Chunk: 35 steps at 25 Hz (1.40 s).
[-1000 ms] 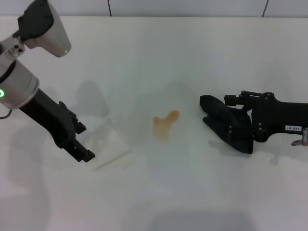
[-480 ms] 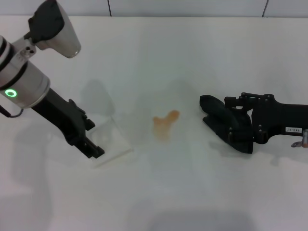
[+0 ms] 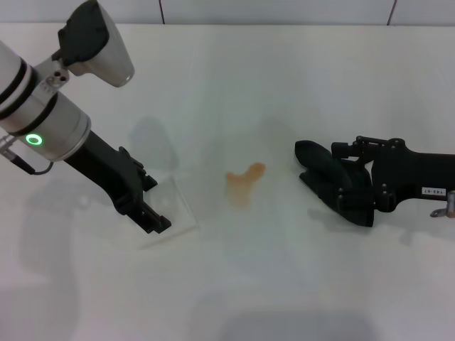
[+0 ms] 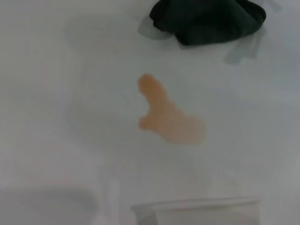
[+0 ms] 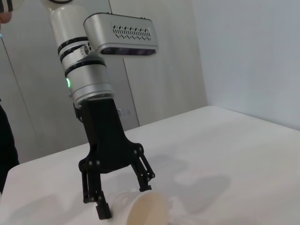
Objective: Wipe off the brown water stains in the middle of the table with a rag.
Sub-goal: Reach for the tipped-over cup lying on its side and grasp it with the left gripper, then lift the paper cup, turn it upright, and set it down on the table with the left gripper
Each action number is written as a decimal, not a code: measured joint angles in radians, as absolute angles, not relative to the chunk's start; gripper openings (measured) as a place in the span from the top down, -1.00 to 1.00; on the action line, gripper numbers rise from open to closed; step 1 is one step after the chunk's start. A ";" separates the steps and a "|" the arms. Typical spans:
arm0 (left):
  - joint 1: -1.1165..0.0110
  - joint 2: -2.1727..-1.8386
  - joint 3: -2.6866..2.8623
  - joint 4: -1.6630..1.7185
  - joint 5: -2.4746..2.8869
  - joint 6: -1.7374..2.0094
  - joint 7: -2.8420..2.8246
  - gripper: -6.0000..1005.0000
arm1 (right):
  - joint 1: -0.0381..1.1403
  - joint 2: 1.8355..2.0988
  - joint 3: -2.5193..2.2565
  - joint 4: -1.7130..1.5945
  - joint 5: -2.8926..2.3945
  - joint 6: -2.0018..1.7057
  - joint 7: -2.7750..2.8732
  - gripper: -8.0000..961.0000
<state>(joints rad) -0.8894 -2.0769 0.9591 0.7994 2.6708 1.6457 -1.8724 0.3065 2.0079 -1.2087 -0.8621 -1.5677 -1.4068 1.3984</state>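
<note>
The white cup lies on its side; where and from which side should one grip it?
Grip the white cup across its round side wall, coming from above: it lies on its side on the table, so the wall faces up. The left gripper hangs open over it; the right gripper is by the rag.

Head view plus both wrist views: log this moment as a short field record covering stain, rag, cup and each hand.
stain: brown water stains, mid table, unwiped
rag: black rag, to the robot's right of the stain, at the right hand
cup: white cup lying on its side, to the stain's left
left hand: left hand open, fingers straddling the cup
right hand: low over the table, gripper open
</note>
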 joint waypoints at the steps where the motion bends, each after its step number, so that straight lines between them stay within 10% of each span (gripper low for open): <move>1: -0.890 -2.077 0.961 0.797 2.671 1.644 -1.872 -0.69 | 0.306 2.008 -1.209 -0.862 -1.568 -1.407 1.398 -0.75; 35: -0.878 -2.077 0.939 0.802 2.656 1.615 -1.883 -0.38 | 0.305 2.008 -1.209 -0.856 -1.566 -1.410 1.400 -0.75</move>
